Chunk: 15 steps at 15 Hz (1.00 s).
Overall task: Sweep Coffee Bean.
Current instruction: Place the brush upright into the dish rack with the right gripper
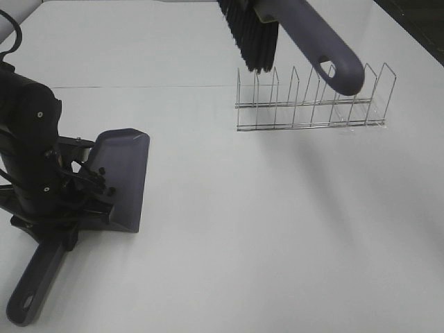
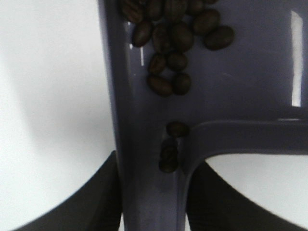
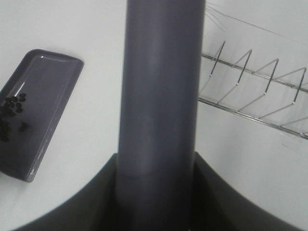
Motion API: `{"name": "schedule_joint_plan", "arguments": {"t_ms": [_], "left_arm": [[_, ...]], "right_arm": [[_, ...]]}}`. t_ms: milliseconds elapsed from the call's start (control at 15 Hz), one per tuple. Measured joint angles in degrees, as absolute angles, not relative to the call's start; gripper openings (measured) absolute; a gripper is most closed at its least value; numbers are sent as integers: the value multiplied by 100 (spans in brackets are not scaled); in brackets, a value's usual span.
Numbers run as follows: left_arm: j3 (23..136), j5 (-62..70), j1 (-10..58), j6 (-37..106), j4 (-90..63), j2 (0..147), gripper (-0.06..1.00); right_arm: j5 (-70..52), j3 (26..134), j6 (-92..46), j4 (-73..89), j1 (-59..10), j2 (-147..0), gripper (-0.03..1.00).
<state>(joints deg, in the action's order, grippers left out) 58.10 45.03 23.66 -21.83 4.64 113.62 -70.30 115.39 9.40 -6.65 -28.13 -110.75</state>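
White table (image 1: pixel 277 243) carries a wire rack (image 1: pixel 309 104) at far right. The brush (image 1: pixel 312 41) hangs in the air above the rack, its handle pinched between the jaws of the right gripper (image 3: pixel 156 192). The dustpan (image 1: pixel 125 173) is at left, its handle clamped by the left gripper (image 2: pixel 151 207). The coffee beans (image 2: pixel 178 33) lie clustered inside the dustpan, toward its handle end.
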Motion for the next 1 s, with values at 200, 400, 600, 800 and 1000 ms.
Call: {"name": "schedule_joint_plan", "arguments": {"t_ms": [200,400,600,800,1000], "left_arm": [[5810,4400,2366,-2206,355,11362,34],[5810,4372,2361,-2206,269,11362,34],[5810,4360,2349,-2206,218,11362,34],[5810,4326,2349,-2206,183,11362,34],[5810,4274,2349,-2206,97,11362,34]], "right_arm": [[-7030,10663,940,-722,-2676,-10485,36],[-7070,9265,1341,-1278,-2676,-9866,36],[-7065,8382,2028,-1673,-2487,-9798,36],[-7070,7924,2418,-1312,-1793,-9809,36],[-7070,7901,2172,-831,-1232,-10027,36]]}}
